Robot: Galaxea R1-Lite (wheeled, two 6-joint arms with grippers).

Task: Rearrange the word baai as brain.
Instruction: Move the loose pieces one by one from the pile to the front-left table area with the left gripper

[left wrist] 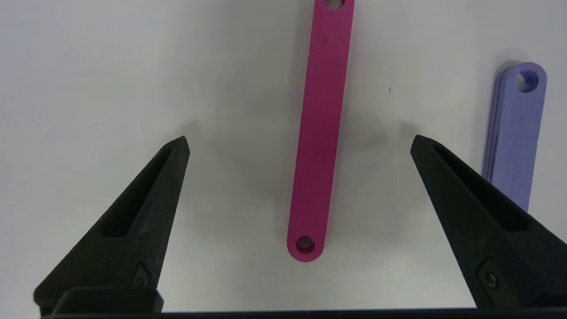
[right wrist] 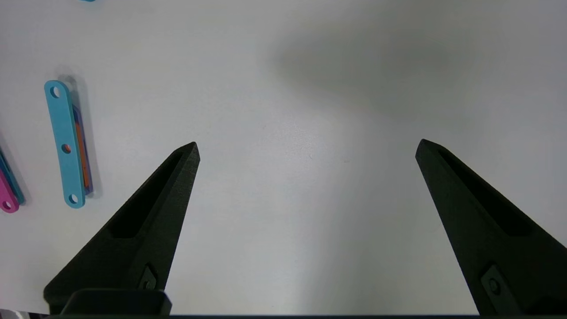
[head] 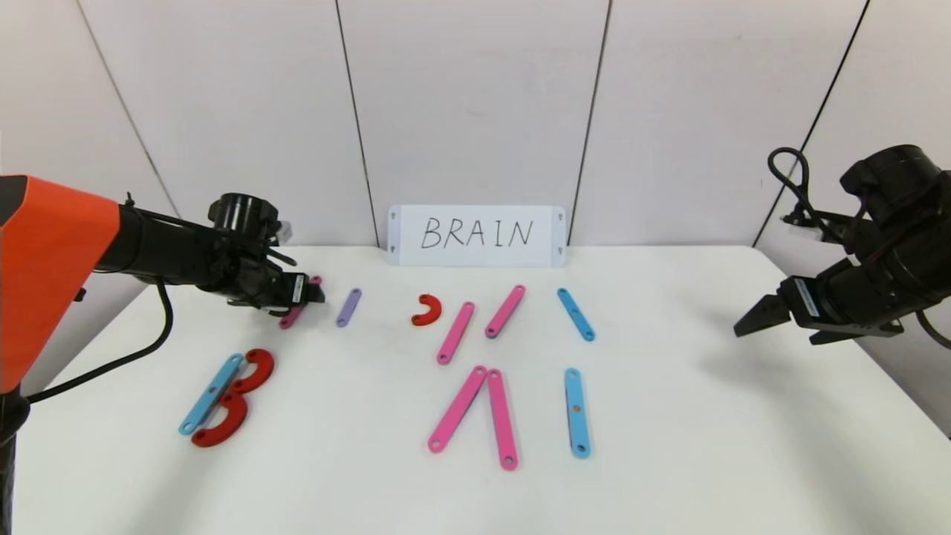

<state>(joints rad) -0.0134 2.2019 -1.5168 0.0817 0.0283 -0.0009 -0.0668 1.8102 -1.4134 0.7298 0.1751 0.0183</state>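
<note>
The left gripper (left wrist: 300, 139) hangs over the far left part of the table (head: 669, 461), with its fingers spread wide and nothing between them but air. Directly under the gap lies a dark pink bar (left wrist: 320, 133), flat on the table. Its long axis runs along the line of the fingers, so they stand on both sides of it, which I think is good for closing across its width. Just to the right of it is a purple bar (head: 348, 307), apart from it.

Further out, the word is spread over the middle of the table: a B from a blue bar (head: 211, 393) and red arcs (head: 238, 397) near left, then pink bars (head: 472, 407) and more blue ones.

The right gripper (right wrist: 307, 148) waits wide open and empty at the far right, well apart from all pieces. The left arm is clearly nearer.
</note>
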